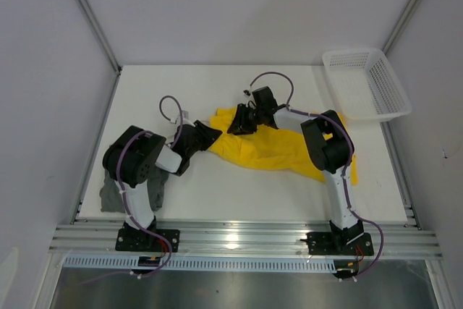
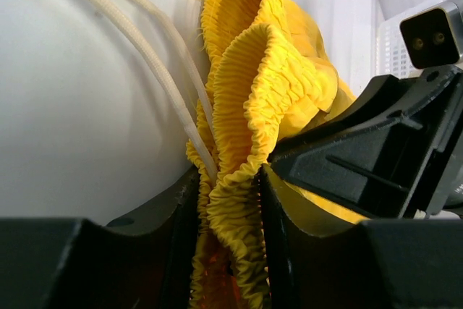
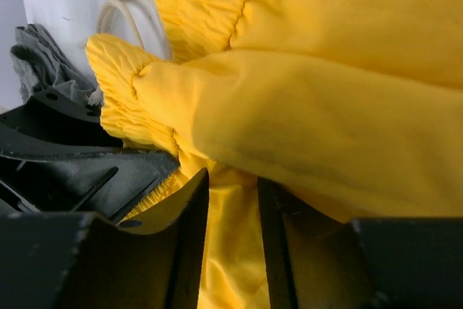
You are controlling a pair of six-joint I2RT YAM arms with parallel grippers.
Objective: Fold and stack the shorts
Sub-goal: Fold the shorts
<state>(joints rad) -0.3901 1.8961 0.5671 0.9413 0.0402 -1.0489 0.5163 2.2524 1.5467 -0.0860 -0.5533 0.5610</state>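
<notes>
The yellow shorts [image 1: 271, 151] lie crumpled across the middle of the white table. My left gripper [image 1: 210, 136] is shut on the ribbed elastic waistband [image 2: 239, 179] at their left end, with the white drawstring [image 2: 155, 56] running beside it. My right gripper [image 1: 239, 122] is partly open around a fold of the yellow cloth [image 3: 231, 244] at the shorts' upper edge, close to the left gripper. The dark grey shorts [image 1: 113, 192] lie bunched at the table's front left edge behind the left arm; they also show in the right wrist view [image 3: 43, 63].
A white mesh basket [image 1: 365, 83] stands at the back right corner. The right arm's elbow [image 1: 327, 142] hangs over the shorts' right part. Grey walls close in the table on three sides.
</notes>
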